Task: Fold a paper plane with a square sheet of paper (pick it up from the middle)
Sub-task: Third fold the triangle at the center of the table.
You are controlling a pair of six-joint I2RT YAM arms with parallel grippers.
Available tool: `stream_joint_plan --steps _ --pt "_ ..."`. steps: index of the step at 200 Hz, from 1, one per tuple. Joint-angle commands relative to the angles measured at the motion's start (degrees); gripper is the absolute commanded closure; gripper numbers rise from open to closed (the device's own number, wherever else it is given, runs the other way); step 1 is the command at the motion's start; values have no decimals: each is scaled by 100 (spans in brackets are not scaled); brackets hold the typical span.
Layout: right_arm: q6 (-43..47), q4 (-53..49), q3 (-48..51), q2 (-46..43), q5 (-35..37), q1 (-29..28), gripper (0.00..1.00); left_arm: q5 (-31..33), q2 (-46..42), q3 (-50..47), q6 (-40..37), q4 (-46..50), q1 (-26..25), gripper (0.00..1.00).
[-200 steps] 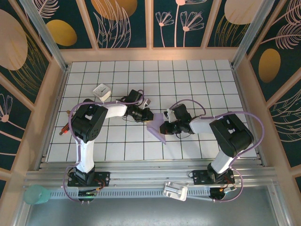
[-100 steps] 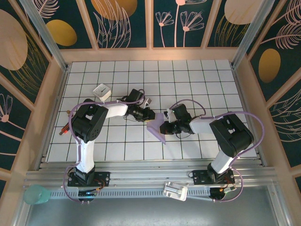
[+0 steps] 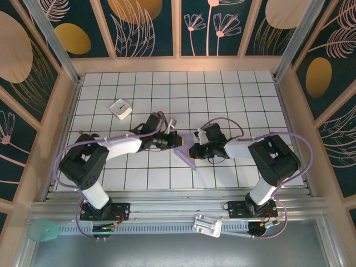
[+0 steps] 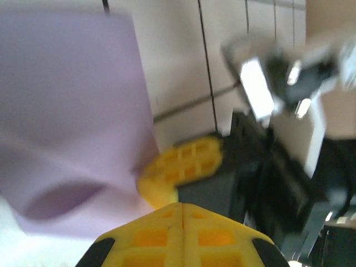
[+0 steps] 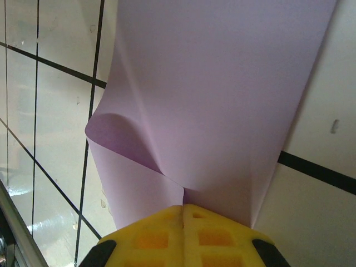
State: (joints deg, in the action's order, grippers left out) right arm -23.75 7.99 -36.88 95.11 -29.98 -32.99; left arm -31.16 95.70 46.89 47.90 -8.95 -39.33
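The square sheet of paper [image 3: 187, 156] is lavender and stands buckled in the middle of the tiled table, partly lifted off it. My right gripper [image 3: 196, 149] is shut on it: in the right wrist view the paper [image 5: 222, 83] curls out from between the closed yellow jaws [image 5: 183, 207]. My left gripper [image 3: 177, 140] reaches in from the left and its tip is raised over the sheet's left side. In the left wrist view its jaws [image 4: 182, 206] are pressed together, with the paper [image 4: 72, 111] just left of them. Whether they pinch its edge does not show. A yellow fingertip [image 4: 183, 164] of the right gripper lies just beyond.
A small white block [image 3: 120, 108] with a dark mark lies at the table's back left. Wooden walls [image 3: 68, 105] fence the table on three sides. A teal cup [image 3: 43, 229] and a white bracket [image 3: 206, 225] sit below the front rail.
My left arm has stretched higher and further right, bringing its gripper over the sheet's left side. Right arm and paper stayed put.
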Motion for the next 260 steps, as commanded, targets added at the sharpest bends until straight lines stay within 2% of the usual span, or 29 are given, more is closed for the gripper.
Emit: stream_joint_plan --steps 1,42,88,166,260 --pt "-138 -319 198 12 466 -6 100 141 -188 -559 764 -1056 -293 100" --pt "-253 -307 220 32 484 -8 100 385 -98 -917 1207 -1901 -756 100" --pt "-367 -307 321 32 457 -9 100 567 213 -1022 1525 -2374 -1123 100" --pt "-271 -283 330 79 449 -7 100 664 762 -1101 1808 -2908 -1269 100" --pt "-237 -314 355 95 458 -14 100 620 1090 -1024 1781 -2726 -1320 100"
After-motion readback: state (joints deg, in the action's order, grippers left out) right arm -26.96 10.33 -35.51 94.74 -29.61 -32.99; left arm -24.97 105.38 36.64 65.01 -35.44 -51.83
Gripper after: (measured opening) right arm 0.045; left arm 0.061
